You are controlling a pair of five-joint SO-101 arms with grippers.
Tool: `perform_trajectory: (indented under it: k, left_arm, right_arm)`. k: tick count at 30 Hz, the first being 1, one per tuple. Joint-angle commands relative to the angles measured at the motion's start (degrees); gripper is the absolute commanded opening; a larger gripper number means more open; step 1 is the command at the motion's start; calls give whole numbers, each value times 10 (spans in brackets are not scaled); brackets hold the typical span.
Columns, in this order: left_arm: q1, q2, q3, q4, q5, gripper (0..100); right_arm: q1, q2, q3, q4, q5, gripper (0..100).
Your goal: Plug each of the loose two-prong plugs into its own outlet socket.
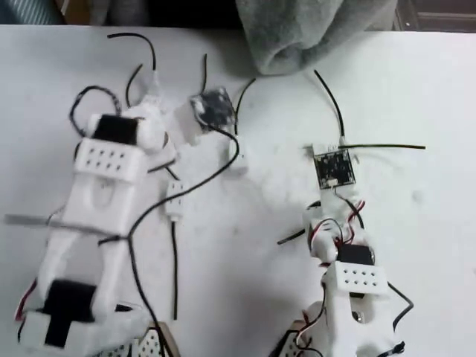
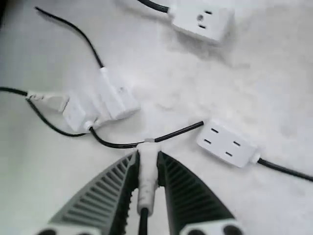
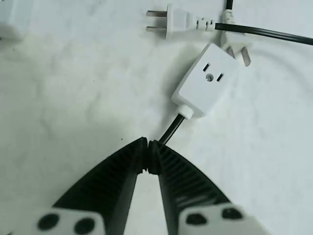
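Note:
My left gripper [image 2: 146, 155] is shut on a white two-prong plug [image 2: 146, 176], its cord trailing back between the grey fingers. Just beyond it lies a white outlet socket [image 2: 227, 145], with another socket [image 2: 201, 18] farther off. A plug joined to a socket [image 2: 100, 104] lies off to one side. My right gripper [image 3: 147, 145] is shut, tips touching, over the black cord of a third socket [image 3: 207, 80]. Two loose plugs [image 3: 172, 20] [image 3: 237, 50] lie just past that socket. From above, the left gripper [image 1: 199, 113] is at the back left and the right gripper [image 1: 332, 168] at centre right.
A grey cloth [image 1: 312, 30] is bunched at the table's back edge. Black cords [image 1: 174, 268] trail across the white table [image 1: 416, 89] between the arms. Open room lies at the far right.

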Motion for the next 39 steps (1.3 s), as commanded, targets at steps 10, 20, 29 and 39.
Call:
perform_trajectory:
  k: [10, 20, 29, 39]
  left_arm:
    - [14, 72, -33, 138, -306, 24]
    - [44, 73, 18, 69, -306, 24]
    - [53, 73, 78, -29, -321, 24]
    - [18, 73, 95, -27, -367, 24]
  right_arm:
    - [1, -14, -2, -27, 6, 21]
    - [1, -14, -2, -28, 6, 21]
    - [1, -14, -2, -28, 7, 21]
    - [1, -14, -2, -29, 6, 21]
